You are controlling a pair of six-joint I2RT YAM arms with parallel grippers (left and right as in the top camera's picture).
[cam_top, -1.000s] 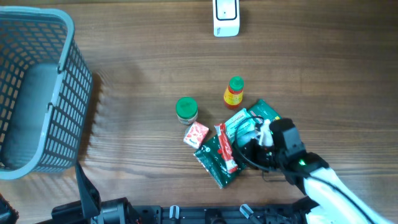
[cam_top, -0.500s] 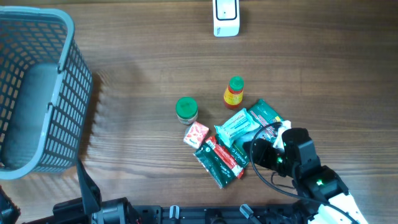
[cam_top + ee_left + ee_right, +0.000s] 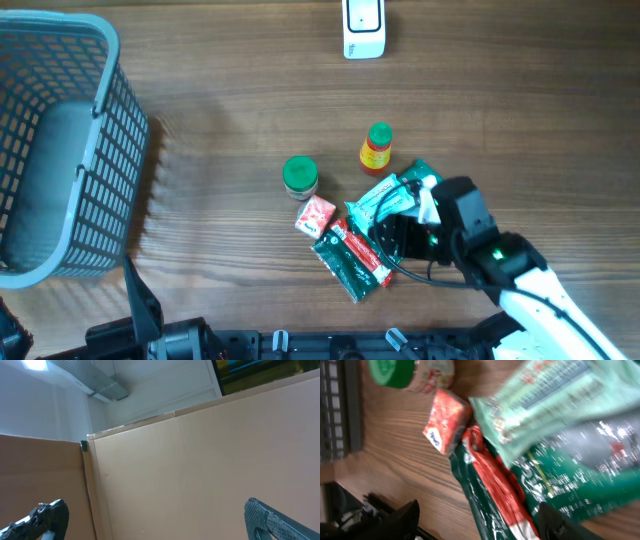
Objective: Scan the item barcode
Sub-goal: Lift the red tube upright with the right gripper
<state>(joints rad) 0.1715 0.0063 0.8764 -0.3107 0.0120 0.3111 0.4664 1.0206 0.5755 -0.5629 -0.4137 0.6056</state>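
Note:
Several grocery items lie in a cluster mid-table: a dark green packet with a red packet on it, a light green packet (image 3: 385, 198), a small red box (image 3: 315, 215), a green-lidded jar (image 3: 299, 177) and a yellow bottle (image 3: 376, 148). The white scanner (image 3: 362, 28) stands at the far edge. My right gripper (image 3: 393, 240) hovers open over the packets. In the right wrist view the right gripper (image 3: 477, 522) straddles the red packet (image 3: 495, 485), below the light green packet (image 3: 545, 400), gripping nothing. My left gripper (image 3: 155, 520) is open, empty and faces a cardboard wall.
A grey plastic basket (image 3: 110, 120) fills the left side of the table. Another green packet (image 3: 432, 180) lies under the light green one. The left arm's base (image 3: 140, 325) sits at the near edge.
My right gripper went from shut to open. It drew back toward the near right, then came forward over the packets again. The red packet has shifted a little. The left arm stayed still.

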